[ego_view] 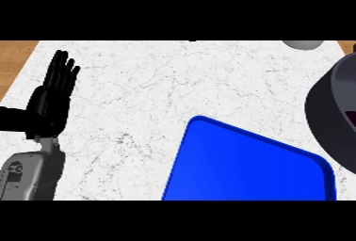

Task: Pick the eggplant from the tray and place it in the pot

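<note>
the counter (173, 84) is white marble flecked with fine grey-black veins, with tan wood grain at the upper left corner. a saturated blue tray (243, 164) sits lower right. the pot (332, 108) at right edge is dark charcoal, a sliver of purple inside. the left hand (52, 101) is black, its forearm grey.

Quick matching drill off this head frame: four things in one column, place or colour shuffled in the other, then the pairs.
Things:
1. tray
2. pot
3. left hand
4. counter

Descriptions:
A. white marbled surface
B. dark, cut by the right edge
C. blue, lower middle, nothing seen on it
D. black, open, fingers up, at the left

Pairs: 1-C, 2-B, 3-D, 4-A
</note>
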Controlling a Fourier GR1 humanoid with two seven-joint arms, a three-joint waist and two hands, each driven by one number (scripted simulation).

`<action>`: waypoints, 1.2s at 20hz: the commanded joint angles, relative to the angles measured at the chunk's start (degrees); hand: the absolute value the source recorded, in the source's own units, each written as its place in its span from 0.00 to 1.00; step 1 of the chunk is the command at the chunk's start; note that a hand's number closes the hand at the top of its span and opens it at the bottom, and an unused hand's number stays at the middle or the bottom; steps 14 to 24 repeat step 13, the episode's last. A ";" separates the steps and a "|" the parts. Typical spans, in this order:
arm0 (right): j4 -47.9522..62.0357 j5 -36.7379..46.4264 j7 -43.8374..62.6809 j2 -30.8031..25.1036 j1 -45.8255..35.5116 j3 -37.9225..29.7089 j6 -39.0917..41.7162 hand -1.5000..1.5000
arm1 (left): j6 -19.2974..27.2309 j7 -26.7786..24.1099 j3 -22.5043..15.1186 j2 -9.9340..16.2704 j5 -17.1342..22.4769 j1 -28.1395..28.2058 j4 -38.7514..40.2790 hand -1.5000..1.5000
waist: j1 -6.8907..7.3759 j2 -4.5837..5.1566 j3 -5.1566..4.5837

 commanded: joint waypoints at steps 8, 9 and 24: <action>0.43 -3.55 -4.05 -4.30 5.44 -3.27 9.52 0.00 | 0.21 0.47 -0.21 -0.53 0.09 -0.18 -0.50 0.50 | -0.05 0.10 0.34; 0.22 -3.50 -3.45 -4.81 5.60 -3.29 8.63 0.00 | 0.44 1.49 0.08 0.19 -0.12 -2.08 0.06 0.50 | -0.29 0.31 0.43; -0.23 -4.58 -3.14 -5.79 7.01 -4.18 9.76 0.00 | 0.85 -0.06 -0.18 -1.00 -0.30 -0.19 -0.02 0.50 | -0.38 0.29 0.51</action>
